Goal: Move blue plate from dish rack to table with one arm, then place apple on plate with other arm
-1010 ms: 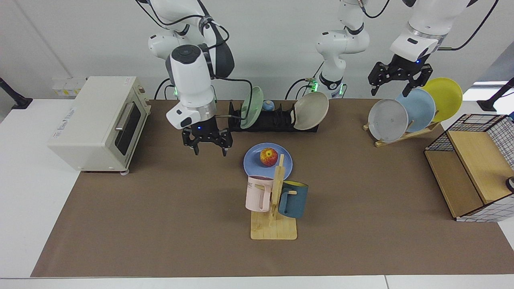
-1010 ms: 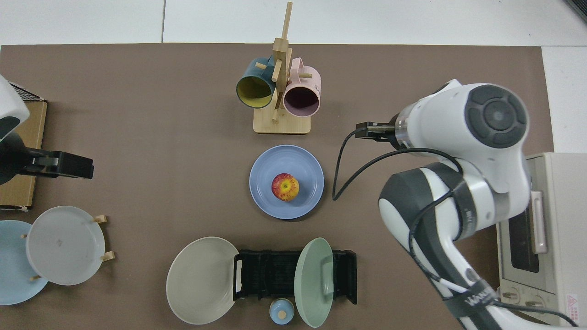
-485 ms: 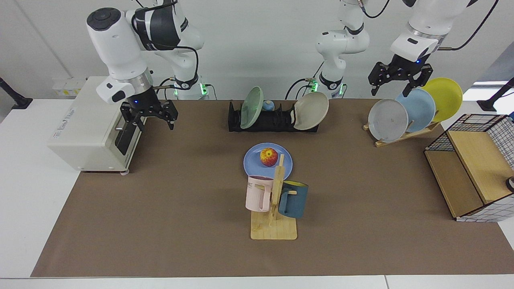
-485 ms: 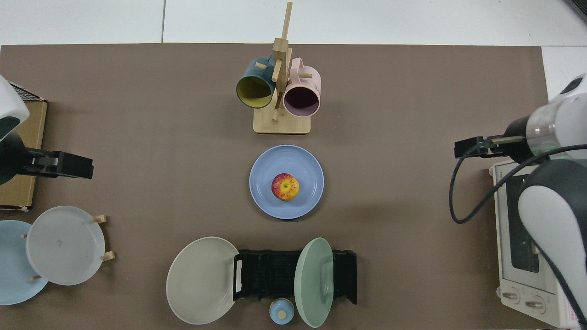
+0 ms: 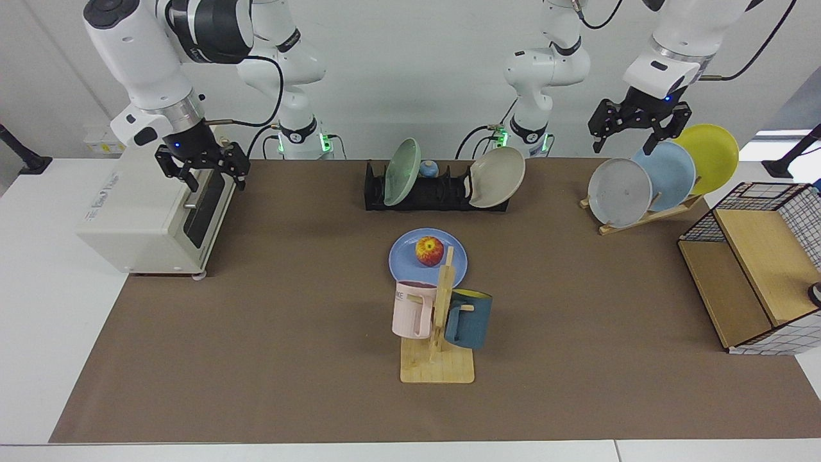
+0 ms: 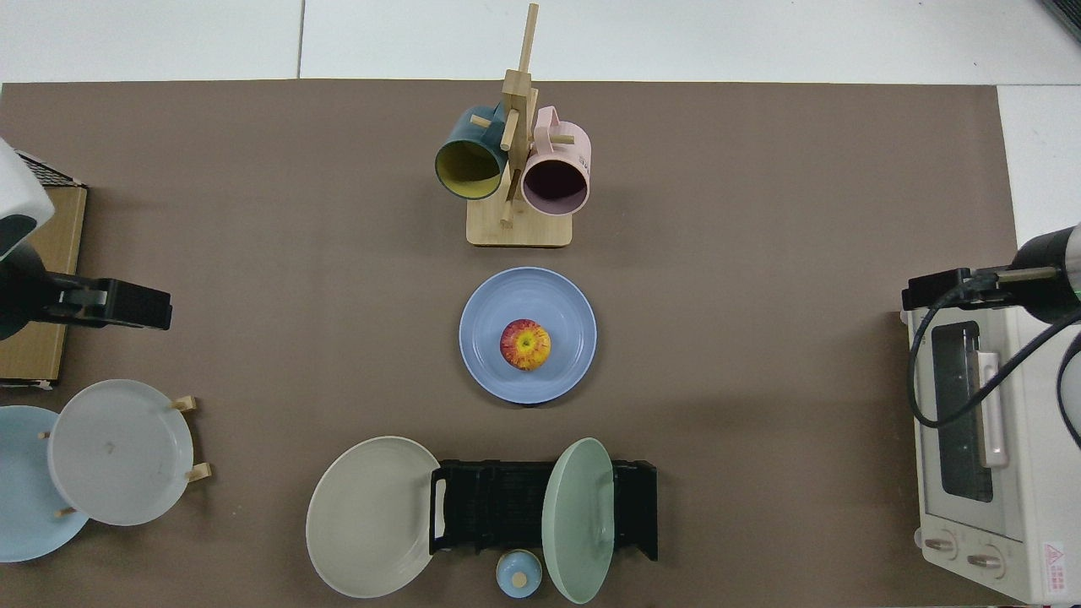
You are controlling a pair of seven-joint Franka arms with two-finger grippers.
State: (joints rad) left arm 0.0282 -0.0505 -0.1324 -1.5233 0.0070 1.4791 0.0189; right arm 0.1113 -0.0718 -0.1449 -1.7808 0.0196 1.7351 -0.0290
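The white table [image 5: 38,333] is carrying a wide brown mat [image 5: 288,359] over most of its top, and two white arms are standing at its far edge. The right arm is hanging over the cream toaster oven [image 5: 151,199] at one end, its right gripper [image 5: 204,176] poised just above the oven's door with both fingers spread apart and nothing between them. The left arm is waiting at the other end, its left gripper [image 5: 632,142] hovering high in front of the light wooden plate rack [image 5: 648,215], fingers also splayed wide and empty, well clear of the grey, sky-blue and yellow plates leaning there. Beyond that a wire-and-wood shelf [image 5: 750,269] is sitting at the mat's corner. The black dish rack [image 5: 436,192] is lying along the far side, a grey-green plate [image 5: 401,172] standing upright in it and a beige plate [image 5: 497,178] leaning at its end. The blue plate [image 6: 481,338] is lying flat on the mat in the middle, between the dish rack and the wooden mug stand [image 5: 439,359], which is holding a pink mug and a dark teal one. The apple [image 6: 525,344] is sitting at the plate's centre, stem end up, well apart from both grippers.
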